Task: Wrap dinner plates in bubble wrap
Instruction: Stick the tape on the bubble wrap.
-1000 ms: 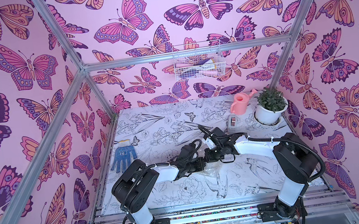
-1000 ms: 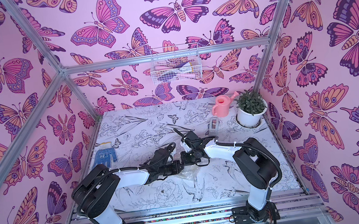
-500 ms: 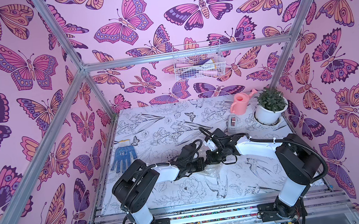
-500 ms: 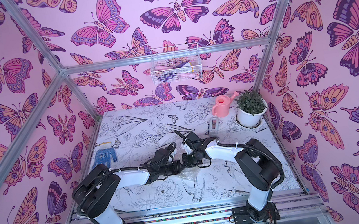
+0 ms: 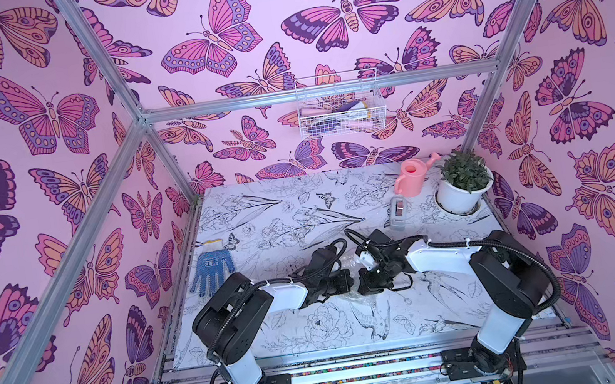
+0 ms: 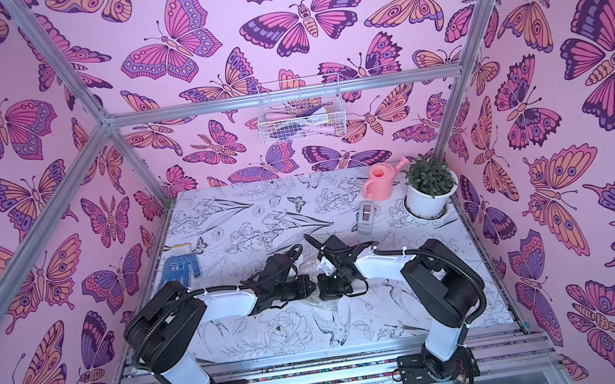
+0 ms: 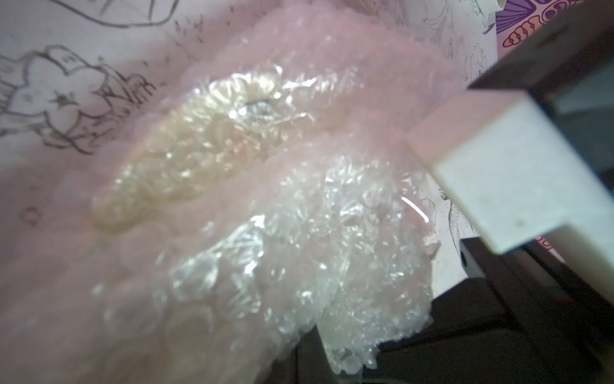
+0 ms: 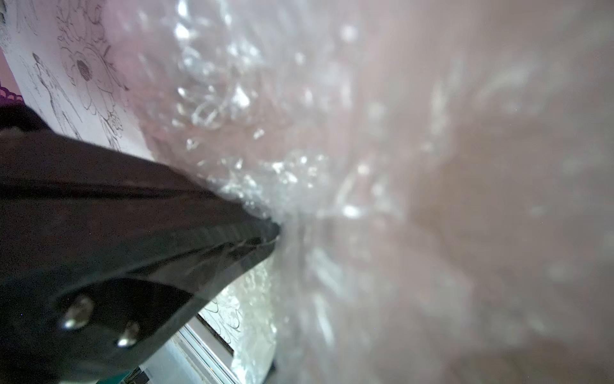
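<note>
In both top views my two grippers meet nose to nose at the table's middle. The bubble wrap shows there only as a clear crinkled patch under and between them. My left gripper is shut on the bubble wrap, which fills the left wrist view. The cream-yellow dinner plate shows dimly through the wrap there and is hidden in the top views. My right gripper is also shut on the wrap. A dark ridged finger presses into it.
A blue glove lies at the table's left edge. A grey tape dispenser, a pink watering can and a plant in a white pot stand at the back right. A wire basket hangs on the back wall.
The right arm has edged slightly to the right and toward the front. Both grippers stay shut on the wrap.
</note>
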Controlling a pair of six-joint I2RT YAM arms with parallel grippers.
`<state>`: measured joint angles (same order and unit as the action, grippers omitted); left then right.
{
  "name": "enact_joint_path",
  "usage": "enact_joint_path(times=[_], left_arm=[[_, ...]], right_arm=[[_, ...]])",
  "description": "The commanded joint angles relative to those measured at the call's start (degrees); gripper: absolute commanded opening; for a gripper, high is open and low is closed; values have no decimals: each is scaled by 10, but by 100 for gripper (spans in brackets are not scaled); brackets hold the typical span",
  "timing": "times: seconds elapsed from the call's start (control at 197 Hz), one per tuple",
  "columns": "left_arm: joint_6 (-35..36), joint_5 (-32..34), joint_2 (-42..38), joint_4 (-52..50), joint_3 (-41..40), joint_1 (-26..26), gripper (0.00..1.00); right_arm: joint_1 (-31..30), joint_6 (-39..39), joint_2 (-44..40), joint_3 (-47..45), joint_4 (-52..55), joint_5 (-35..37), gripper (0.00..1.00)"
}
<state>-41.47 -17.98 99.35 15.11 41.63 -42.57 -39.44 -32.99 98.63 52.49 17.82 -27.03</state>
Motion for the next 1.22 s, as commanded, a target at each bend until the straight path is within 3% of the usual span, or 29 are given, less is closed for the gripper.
enact_joint_path(times=[0.0,0.264,0.533,0.685,0.838,1.213], left_arm=[[1,21,42,-141,-30,-12,0],[3,20,43,-141,-26,-14,0],[4,18,41,-141,-24,-17,0],[7,19,33,-141,-27,-18,0],[9,30,-7,-152,-30,-20,0],[43,80,-118,-251,15,-21,0]], right_arm=[[3,5,-16,-5,24,21,1],[34,-31,-75,9,-5,25,0],[41,-74,11,33,-106,-52,0],[57,-82,47,14,-127,-41,0],[71,-48,70,2,-80,9,0],[73,-48,79,-17,-96,-2,0]])
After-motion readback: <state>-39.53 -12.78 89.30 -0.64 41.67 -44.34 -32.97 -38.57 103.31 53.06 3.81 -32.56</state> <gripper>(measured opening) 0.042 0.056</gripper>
